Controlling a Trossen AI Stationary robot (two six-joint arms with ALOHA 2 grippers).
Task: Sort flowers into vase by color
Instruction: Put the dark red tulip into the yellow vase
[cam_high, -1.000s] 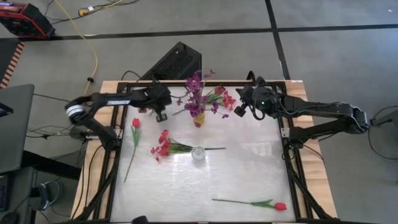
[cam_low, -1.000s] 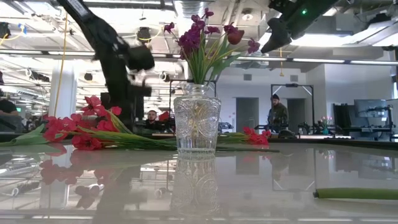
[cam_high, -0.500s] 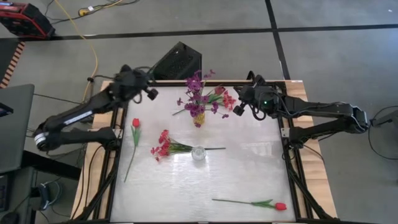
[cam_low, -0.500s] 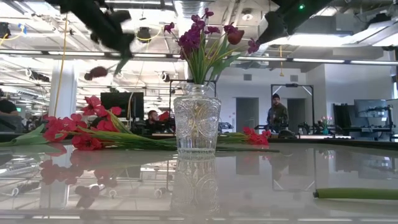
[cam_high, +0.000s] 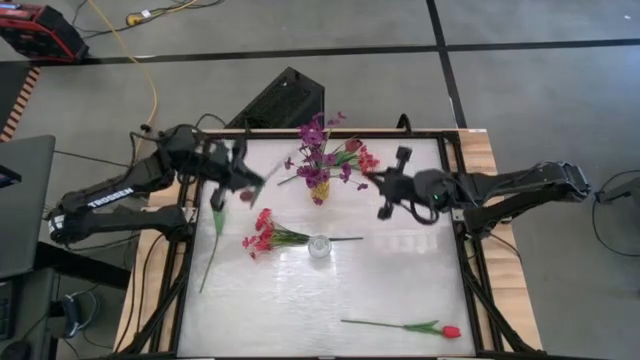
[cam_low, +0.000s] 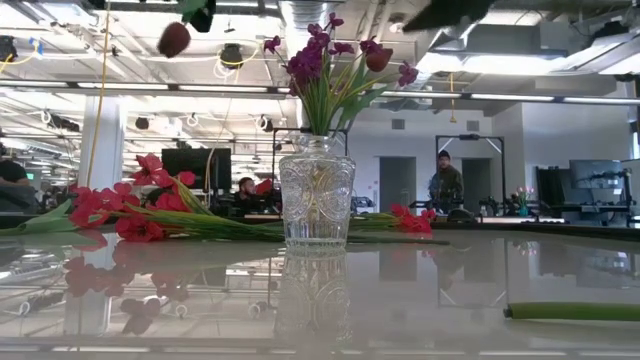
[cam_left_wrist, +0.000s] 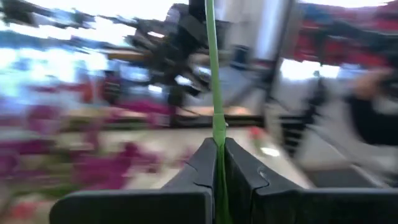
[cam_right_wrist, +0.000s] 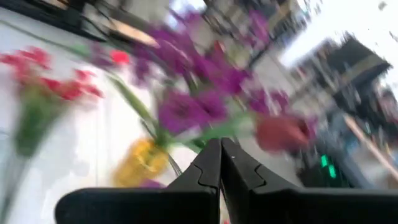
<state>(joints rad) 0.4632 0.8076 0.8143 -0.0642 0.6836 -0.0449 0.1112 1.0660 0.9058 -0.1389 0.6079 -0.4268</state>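
Since half a second ago the left gripper (cam_high: 232, 178) has swung from the table's far-left corner inward over the glass, carrying a maroon tulip (cam_high: 247, 195) aloft, and the right gripper (cam_high: 385, 190) has slid toward the table's front edge, staying close beside the purple bouquet. In the left wrist view the two dark fingers (cam_left_wrist: 202, 171) are pressed together on the tulip's thin green stem (cam_left_wrist: 214, 81), which rises straight up from between them; in the low view the dark blossom hangs high near the top edge, at about ten o'clock from the crystal vase (cam_low: 316, 195). The right gripper's fingers (cam_right_wrist: 208, 168) meet with nothing between them, and the bouquet fills its wrist view just ahead. Seen from above, the bouquet stands in a vase at twelve o'clock on the table (cam_high: 400, 280), purple sprays mixed with a few red blossoms. A second clear vase (cam_high: 319, 246) sits near the centre, with a red-pink spray (cam_high: 265, 236) lying across the table at its nine o'clock, the stem reaching past the vase to its three o'clock side. A red tulip (cam_high: 217, 199) lies along the left edge at nine o'clock, stem pointing toward seven. Another red tulip (cam_high: 450, 331) lies at five o'clock near the front edge. A person (cam_low: 446, 180) stands in the room beyond.
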